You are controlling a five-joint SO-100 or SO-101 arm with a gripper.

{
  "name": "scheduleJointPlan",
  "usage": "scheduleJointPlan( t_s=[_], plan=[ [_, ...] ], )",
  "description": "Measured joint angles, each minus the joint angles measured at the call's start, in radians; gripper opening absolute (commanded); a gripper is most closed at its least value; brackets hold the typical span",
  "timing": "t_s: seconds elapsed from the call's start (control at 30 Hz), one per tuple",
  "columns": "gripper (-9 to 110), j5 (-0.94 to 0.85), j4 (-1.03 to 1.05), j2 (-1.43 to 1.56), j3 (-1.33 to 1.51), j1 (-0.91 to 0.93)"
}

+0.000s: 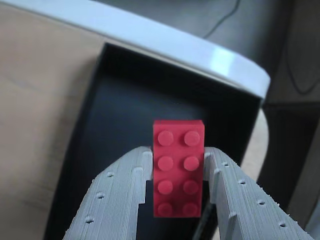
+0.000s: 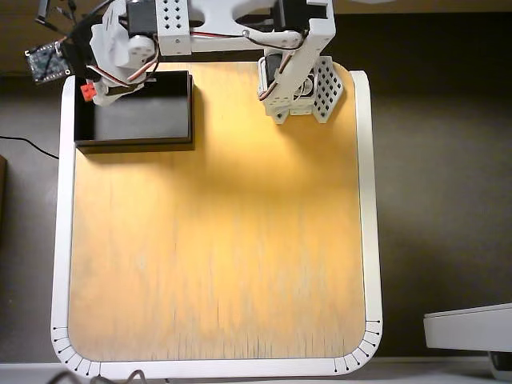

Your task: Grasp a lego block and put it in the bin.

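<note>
My gripper (image 1: 177,160) is shut on the red lego block (image 1: 178,167), its two grey fingers (image 1: 120,195) pressing the brick's long sides, studs facing the wrist camera. The block hangs above the dark floor of the black bin (image 1: 125,100). In the overhead view the gripper (image 2: 94,88) holds the lego block (image 2: 87,91) over the far-left corner of the bin (image 2: 136,120), which sits at the table's back left corner.
The wooden table (image 2: 216,240) has a white rim (image 2: 366,200). The arm's white base (image 2: 300,88) stands at the back right. A circuit board (image 2: 44,60) and cables lie off the table's back left. A pale device (image 2: 468,328) sits off the right front.
</note>
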Motion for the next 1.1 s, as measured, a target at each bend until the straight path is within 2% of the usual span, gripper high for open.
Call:
scheduleJointPlan(
  t_s=[1.1],
  plan=[
    [0,0.029,-0.009,0.101,0.262,-0.005]
  ],
)
